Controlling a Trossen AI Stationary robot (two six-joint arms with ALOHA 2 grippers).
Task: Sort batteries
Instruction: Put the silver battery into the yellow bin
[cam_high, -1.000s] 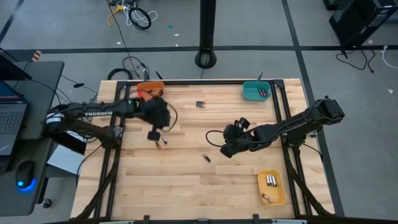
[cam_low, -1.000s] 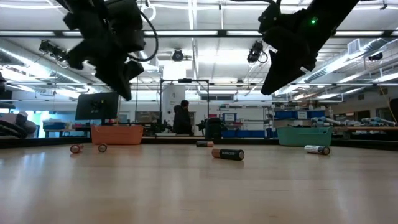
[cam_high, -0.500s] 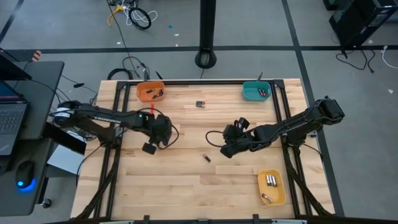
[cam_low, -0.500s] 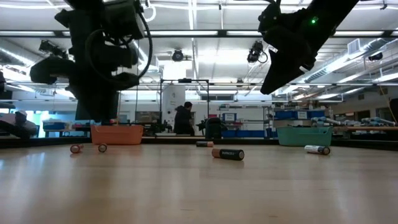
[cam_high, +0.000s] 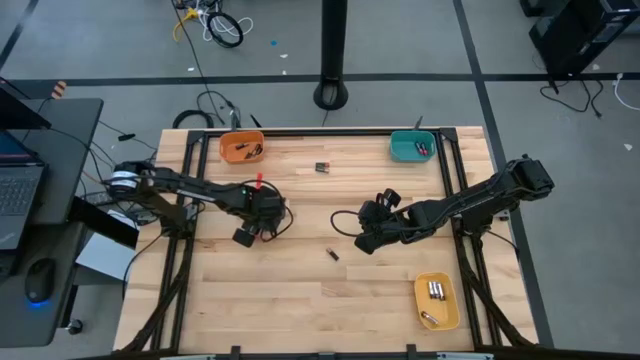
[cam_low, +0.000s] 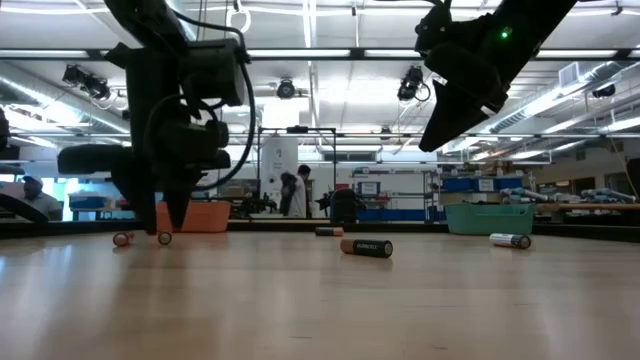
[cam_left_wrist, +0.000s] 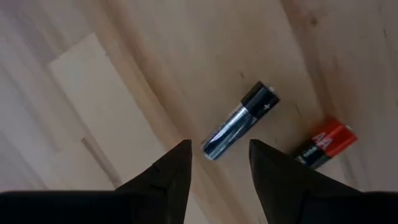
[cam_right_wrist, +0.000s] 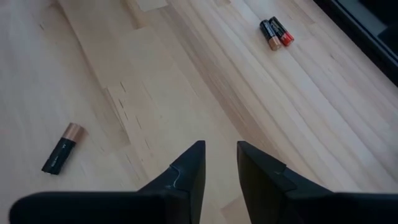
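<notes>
My left gripper hangs open, fingers pointing down, just above two batteries lying on the table's left half. One is a black and silvery battery, the other a black and red battery; neither is between the fingers. In the low view its tips stand right above those two batteries. My right gripper hovers over the table's middle with a narrow gap between its fingers and nothing in it. A black, copper-ended battery lies nearby.
An orange bin stands at the far left, a teal bin at the far right, and a yellow bin holding batteries at the near right. Another pair of batteries lies at the far middle. The near left of the table is bare wood.
My left gripper has swung toward the table's near edge and come down to just above the two batteries on the left. Its fingers have opened on the way. My right arm has kept still.
</notes>
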